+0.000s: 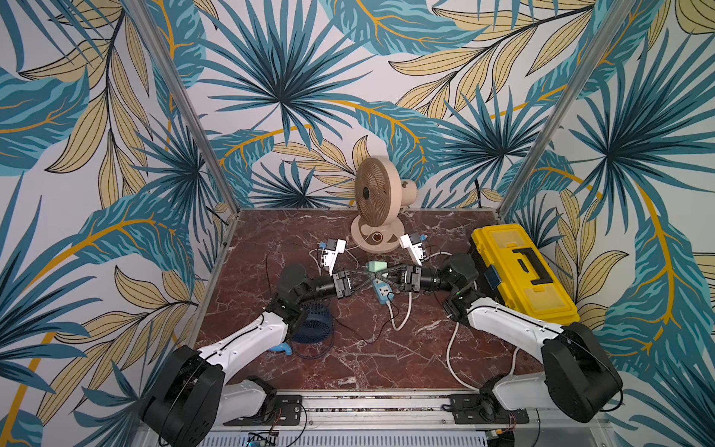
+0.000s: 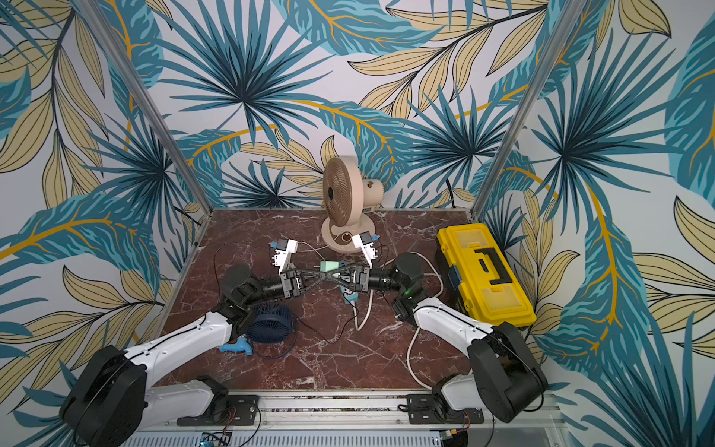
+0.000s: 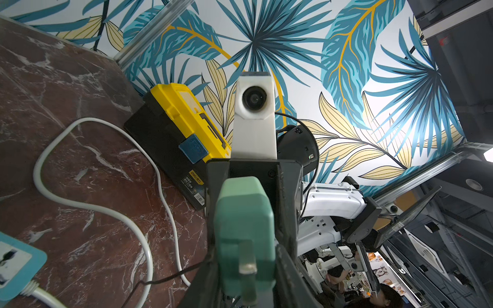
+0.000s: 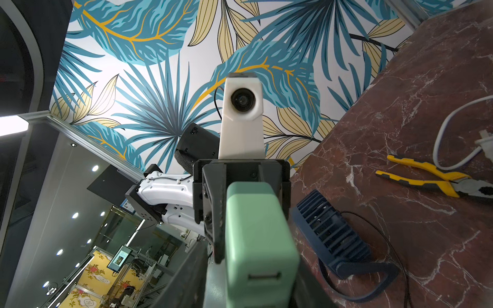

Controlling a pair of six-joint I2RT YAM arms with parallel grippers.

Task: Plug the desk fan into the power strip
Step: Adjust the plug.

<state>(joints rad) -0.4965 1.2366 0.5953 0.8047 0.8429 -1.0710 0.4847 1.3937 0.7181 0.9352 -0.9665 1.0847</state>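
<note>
The left gripper pinches a mint-green boxy plug adapter. The right gripper flanks it, grip unclear. The light-blue rectangular power strip lies on the marble table just beneath.

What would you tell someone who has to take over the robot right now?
Left pincer: shut on the green plug adapter, in the air near the power strip.
Right pincer: at the same adapter; grip unclear.
Beige desk fan stands at the back.
Done: adapter picked up.
To do: push its prongs into the strip.
</note>
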